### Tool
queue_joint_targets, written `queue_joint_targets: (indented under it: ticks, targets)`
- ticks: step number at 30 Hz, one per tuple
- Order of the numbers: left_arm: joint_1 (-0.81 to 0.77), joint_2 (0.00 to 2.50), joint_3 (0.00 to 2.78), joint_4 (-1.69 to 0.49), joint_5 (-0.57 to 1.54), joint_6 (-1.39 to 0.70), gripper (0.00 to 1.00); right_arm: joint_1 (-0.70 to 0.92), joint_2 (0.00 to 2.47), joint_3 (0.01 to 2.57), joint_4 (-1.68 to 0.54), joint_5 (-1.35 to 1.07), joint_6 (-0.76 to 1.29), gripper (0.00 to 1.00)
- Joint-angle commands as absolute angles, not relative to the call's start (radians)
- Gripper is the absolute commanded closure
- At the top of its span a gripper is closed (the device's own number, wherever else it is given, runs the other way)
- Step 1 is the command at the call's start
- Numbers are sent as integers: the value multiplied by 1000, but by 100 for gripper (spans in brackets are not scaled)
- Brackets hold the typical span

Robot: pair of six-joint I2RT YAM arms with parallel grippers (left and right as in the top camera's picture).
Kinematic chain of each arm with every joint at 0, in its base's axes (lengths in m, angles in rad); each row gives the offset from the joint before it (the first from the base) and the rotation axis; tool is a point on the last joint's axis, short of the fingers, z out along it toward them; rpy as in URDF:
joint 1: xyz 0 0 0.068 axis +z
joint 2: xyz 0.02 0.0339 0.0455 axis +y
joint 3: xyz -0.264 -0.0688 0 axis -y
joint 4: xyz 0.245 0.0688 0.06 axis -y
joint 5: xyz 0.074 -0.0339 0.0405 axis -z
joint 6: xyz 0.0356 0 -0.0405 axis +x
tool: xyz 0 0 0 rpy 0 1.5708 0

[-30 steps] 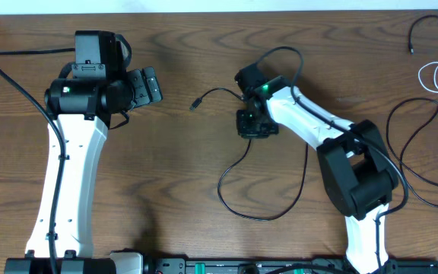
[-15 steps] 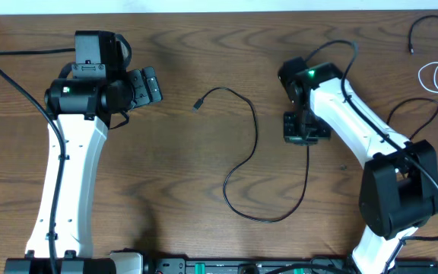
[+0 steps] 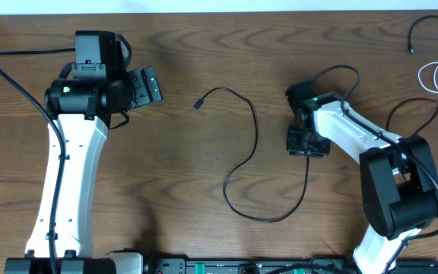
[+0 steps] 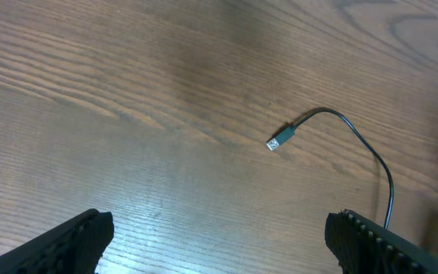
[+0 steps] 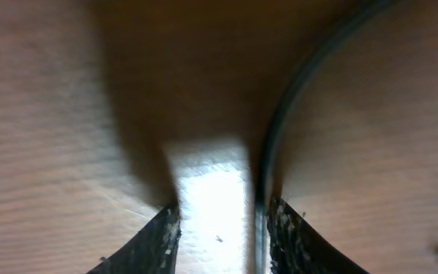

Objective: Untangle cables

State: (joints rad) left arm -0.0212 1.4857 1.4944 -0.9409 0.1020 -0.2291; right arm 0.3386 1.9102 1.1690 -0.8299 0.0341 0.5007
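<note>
Wooden table point(image 3: 204, 46) is carrying one long black cable point(image 3: 255, 133), which is lying in a loose S from its plug point(image 4: 278, 141) near the middle to your right gripper point(image 3: 307, 144). Your right fingers point(image 5: 154, 240) are standing slightly apart, with the cable running between them against one finger, not clamped. Your left gripper point(image 3: 157, 85) is hanging spread wide, well apart from the plug. More black cables point(image 3: 424, 144) and a white cable point(image 3: 436, 76) are lying at the far right edge.

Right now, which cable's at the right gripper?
The black cable looping across mid-table, passing through the right gripper; the white cable and other black cables lie far right.
</note>
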Motion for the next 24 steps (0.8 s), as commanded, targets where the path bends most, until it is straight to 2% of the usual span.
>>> queue_joint_targets:
  ticks: [1, 2, 3, 4, 9, 17, 22, 24]
  targets:
    - [-16, 1496, 1498, -945, 96, -230, 5, 342, 1936, 1084, -757, -4, 498, 73]
    - [-16, 1496, 1498, -945, 96, -230, 5, 342, 1936, 1067, -734, -20, 501, 79]
    - [-16, 1496, 1498, -945, 96, -230, 5, 342, 1936, 1055, -708, -39, 500, 94]
    - [-16, 1496, 1498, -944, 95, -230, 5, 342, 1936, 1053, -699, -46, 499, 99]
    - [-16, 1496, 1498, -934, 96, -230, 5, 342, 1935, 1133, -665, -215, 389, 99]
    - [-16, 1496, 1498, -937, 96, -231, 5, 360, 1935, 1284, -613, -486, 368, 99]
    - [-31, 1496, 1490, -941, 147, -229, 6, 429, 1936, 1285, -534, -410, 466, 99]
    - [-47, 1504, 1472, -941, 149, -218, 10, 445, 1936, 1285, -517, -373, 511, 99]
